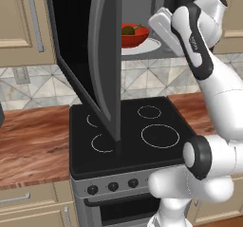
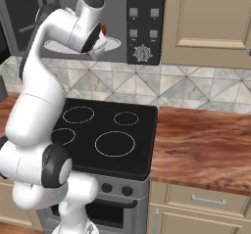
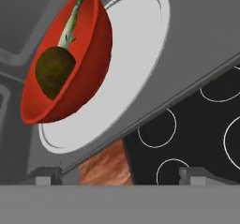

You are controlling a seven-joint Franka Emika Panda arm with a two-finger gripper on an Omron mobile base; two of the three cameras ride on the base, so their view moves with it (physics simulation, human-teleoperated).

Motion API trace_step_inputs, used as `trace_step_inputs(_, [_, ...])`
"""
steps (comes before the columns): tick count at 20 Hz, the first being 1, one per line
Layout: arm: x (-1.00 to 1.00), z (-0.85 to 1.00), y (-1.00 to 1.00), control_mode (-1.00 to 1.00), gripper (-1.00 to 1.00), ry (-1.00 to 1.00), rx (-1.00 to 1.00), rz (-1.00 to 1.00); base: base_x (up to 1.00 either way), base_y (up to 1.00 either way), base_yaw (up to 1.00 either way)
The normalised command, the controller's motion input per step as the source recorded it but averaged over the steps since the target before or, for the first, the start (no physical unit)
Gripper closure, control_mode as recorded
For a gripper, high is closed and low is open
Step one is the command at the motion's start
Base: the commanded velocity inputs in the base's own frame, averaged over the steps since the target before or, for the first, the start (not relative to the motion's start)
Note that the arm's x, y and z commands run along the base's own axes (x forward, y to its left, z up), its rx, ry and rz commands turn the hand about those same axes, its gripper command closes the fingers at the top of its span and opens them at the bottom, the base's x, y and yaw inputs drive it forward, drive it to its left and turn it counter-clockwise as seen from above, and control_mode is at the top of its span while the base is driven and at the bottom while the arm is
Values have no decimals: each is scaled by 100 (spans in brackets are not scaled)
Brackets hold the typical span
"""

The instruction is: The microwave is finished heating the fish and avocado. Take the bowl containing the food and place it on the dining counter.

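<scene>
The microwave (image 1: 102,41) door hangs open above the stove (image 1: 128,131). The red bowl (image 3: 65,63) sits on the white turntable (image 3: 136,54) inside, with the avocado (image 3: 55,71) and the fish (image 3: 71,21) in it. The gripper (image 3: 119,174) is near the bowl, fingers spread wide, holding nothing.

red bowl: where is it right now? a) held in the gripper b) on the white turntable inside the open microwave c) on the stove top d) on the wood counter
b: the red bowl sits on the white turntable in the microwave, whose door is swung open, and the gripper is open and short of it.
</scene>
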Motion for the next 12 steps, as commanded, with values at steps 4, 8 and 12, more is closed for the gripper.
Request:
trace_step_inputs(4, [100,0,0,-100,-100,9,0,-8,0,0,0])
trace_step_inputs(8, [100,0,3,-100,-100,5,0,-10,0,0,0])
trace_step_inputs(12, [97,-5,8,-100,-100,3,0,-11,0,0,0])
